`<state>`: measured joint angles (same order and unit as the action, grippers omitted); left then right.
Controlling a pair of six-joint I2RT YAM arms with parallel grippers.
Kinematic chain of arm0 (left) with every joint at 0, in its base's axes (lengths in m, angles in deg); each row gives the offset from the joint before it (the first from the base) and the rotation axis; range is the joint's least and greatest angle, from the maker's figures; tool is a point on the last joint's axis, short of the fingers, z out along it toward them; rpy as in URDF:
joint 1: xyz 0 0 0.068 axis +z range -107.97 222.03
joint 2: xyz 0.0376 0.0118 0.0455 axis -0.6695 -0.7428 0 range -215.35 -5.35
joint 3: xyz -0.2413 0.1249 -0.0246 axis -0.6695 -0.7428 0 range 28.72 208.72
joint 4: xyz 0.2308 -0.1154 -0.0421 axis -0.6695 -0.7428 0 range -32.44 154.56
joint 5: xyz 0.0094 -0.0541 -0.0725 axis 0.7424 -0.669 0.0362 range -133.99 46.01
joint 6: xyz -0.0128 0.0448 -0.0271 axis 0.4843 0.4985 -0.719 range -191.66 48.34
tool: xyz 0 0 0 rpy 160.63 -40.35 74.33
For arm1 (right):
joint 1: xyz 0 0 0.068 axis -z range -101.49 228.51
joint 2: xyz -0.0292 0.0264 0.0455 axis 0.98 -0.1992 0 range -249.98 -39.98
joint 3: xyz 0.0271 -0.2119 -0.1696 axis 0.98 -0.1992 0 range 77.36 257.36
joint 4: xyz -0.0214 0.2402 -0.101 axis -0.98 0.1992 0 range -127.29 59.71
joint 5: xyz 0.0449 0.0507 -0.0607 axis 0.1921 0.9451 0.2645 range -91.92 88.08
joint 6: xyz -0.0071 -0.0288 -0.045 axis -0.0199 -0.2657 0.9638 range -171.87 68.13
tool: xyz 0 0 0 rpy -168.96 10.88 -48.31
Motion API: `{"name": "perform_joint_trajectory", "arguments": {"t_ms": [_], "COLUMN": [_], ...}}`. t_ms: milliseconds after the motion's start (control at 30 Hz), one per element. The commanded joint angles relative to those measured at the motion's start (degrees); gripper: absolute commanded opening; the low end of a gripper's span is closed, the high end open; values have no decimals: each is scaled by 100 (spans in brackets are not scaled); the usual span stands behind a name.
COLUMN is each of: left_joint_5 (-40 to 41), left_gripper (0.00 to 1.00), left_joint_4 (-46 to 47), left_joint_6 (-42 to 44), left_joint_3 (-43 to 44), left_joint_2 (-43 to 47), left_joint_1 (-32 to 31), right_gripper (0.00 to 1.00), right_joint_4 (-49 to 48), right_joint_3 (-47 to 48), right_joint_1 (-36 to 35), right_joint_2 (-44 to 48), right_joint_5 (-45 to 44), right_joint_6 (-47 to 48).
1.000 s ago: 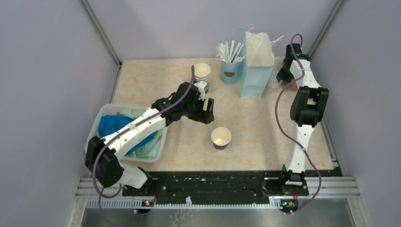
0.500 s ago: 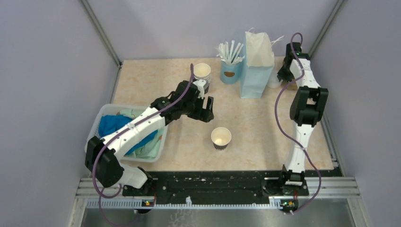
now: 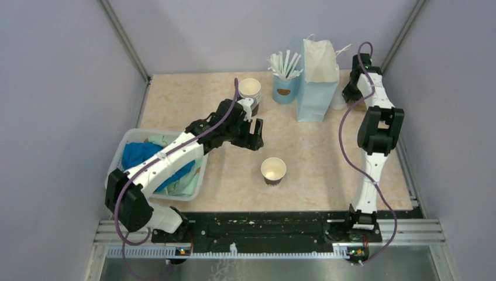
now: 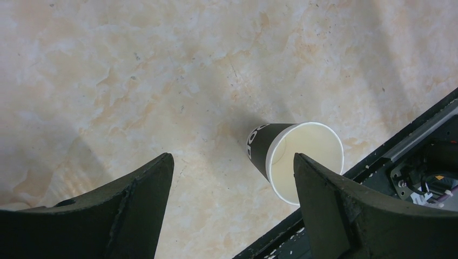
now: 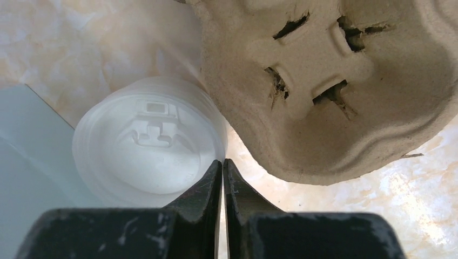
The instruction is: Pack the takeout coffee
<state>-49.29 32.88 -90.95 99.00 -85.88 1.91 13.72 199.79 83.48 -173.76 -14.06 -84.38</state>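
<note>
Lid stack at 10 o'clock off right gripper (image 5: 222, 164) | jaws pressed together, nothing held, at its rim | left gripper (image 4: 232, 162) spread wide, nothing held | risk: tipping from a shove, no grip

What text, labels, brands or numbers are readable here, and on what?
Lidless paper cup: white letters on its black band, only partly visible, unreadable.
Light blue cup: a brown mark, too small to read.
White lid: moulded shapes, no legible text.
Nothing quotable.
</note>
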Motion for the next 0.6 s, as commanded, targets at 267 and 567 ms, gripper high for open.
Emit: {"name": "perform_joint_trajectory", "arguments": {"t_ms": [267,567], "left_joint_5": [-165,-220], "left_gripper": [88,88], "left_joint_4": [62,-41], "left_joint_6": [212,259], "left_joint_3": [181,256], "left_joint_2": [64,63], "left_joint_1": [92,170], "right_gripper": [0,0], "right_joint_4": [254,443], "right_joint_3": [536,770], "right_joint_1": [-101,-237], "right_joint_2": [172,19], "right_joint_5": [-220,-694], "right_joint_6": [78,468]}}
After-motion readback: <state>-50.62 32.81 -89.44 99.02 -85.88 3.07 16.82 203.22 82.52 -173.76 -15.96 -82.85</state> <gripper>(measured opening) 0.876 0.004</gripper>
